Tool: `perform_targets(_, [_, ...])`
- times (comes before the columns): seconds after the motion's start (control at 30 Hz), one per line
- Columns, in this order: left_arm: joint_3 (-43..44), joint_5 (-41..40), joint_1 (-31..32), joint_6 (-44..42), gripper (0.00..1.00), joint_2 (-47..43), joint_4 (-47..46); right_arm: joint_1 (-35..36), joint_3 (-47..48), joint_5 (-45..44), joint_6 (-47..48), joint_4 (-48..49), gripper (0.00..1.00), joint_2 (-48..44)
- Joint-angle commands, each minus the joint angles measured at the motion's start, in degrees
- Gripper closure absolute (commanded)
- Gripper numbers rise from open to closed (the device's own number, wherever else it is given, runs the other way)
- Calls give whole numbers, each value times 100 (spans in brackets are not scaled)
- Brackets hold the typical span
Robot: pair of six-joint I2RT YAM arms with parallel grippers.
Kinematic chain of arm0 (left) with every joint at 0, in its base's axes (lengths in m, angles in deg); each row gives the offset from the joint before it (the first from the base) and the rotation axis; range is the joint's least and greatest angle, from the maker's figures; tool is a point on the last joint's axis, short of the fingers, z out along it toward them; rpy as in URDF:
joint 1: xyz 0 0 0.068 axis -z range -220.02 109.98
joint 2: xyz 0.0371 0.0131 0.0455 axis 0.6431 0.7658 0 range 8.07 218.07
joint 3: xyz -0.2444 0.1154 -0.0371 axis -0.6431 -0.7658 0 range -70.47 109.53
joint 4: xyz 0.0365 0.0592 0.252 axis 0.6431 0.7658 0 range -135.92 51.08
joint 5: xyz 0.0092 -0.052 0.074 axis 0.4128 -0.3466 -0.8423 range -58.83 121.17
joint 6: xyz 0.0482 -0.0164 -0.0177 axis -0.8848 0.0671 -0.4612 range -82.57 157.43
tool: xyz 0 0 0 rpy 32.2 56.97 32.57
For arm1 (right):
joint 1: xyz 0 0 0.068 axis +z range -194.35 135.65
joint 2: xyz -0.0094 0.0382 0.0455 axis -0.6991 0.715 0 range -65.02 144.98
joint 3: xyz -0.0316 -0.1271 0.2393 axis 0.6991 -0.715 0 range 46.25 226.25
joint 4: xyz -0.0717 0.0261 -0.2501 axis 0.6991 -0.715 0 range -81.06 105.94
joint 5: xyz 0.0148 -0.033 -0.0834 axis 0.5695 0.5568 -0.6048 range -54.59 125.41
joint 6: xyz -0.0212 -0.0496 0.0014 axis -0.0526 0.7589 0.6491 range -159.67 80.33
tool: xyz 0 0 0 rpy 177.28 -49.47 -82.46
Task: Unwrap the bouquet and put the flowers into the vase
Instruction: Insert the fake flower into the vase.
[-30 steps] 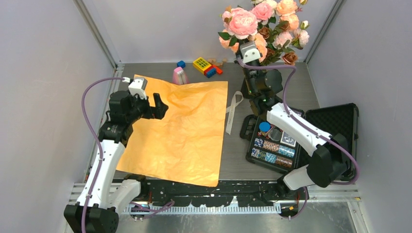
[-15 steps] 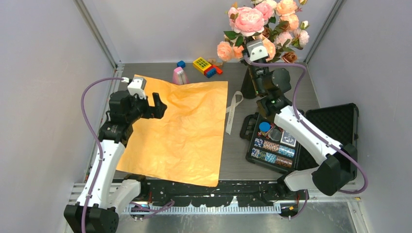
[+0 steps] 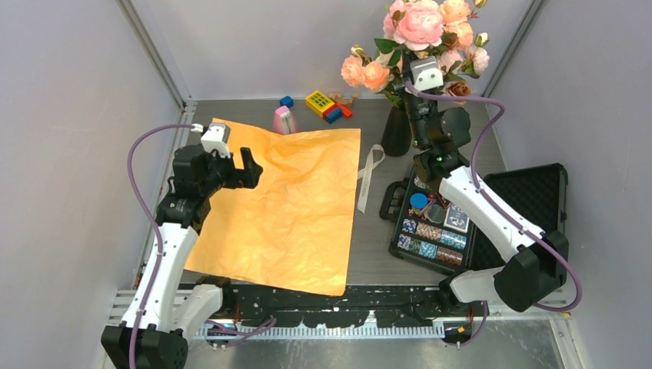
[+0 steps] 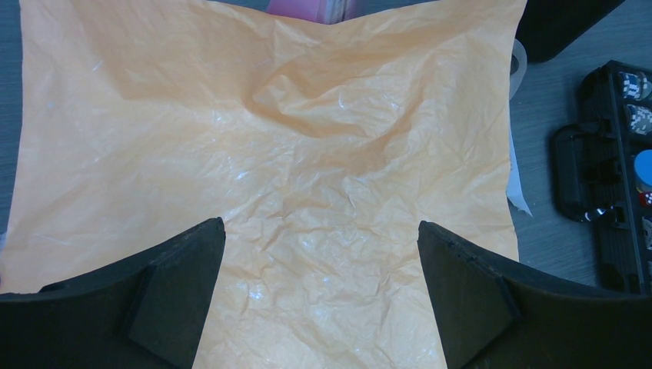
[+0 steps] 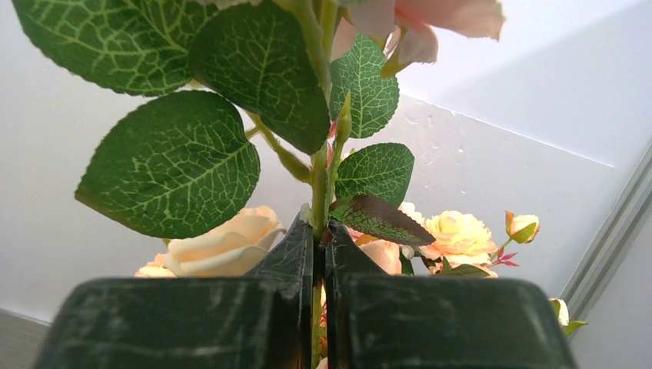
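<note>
The flowers (image 3: 419,23), pink and peach roses with green leaves, are held high at the back right. My right gripper (image 3: 410,63) is shut on their green stem (image 5: 319,177), its fingers (image 5: 292,254) pressed together round it. A peach rose (image 5: 223,246) shows behind the fingers. The black vase (image 3: 397,131) stands just left of that arm, below the blooms. I cannot tell whether the stem ends are inside its neck. The orange paper (image 3: 284,200) lies spread flat, and the cream ribbon (image 3: 370,173) lies beside it. My left gripper (image 4: 321,246) hovers open over the paper (image 4: 307,154).
A pink metronome (image 3: 285,120) and toy blocks (image 3: 327,105) sit at the back. An open black case (image 3: 530,192) with patterned tiles (image 3: 430,231) lies at the right, under the right arm. Grey walls close in on both sides.
The right arm has carried the flowers to the right and towards the back wall, uncovering the vase. The left arm has not moved.
</note>
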Motion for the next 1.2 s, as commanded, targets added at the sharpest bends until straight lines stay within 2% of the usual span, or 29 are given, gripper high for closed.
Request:
perform_targets(0.0, [-18, -54, -27, -38, 0, -99, -230, -160, -52, -17, -434, 842, 100, 75])
perform_targets(0.4, [-29, -53, -27, -47, 0, -79, -256, -518, -286, -104, -1261, 1134, 100, 235])
perform_targets(1.17, [-46, 7, -27, -13, 0, -95, -283, -628, -990, -605, -1481, 1108, 100, 322])
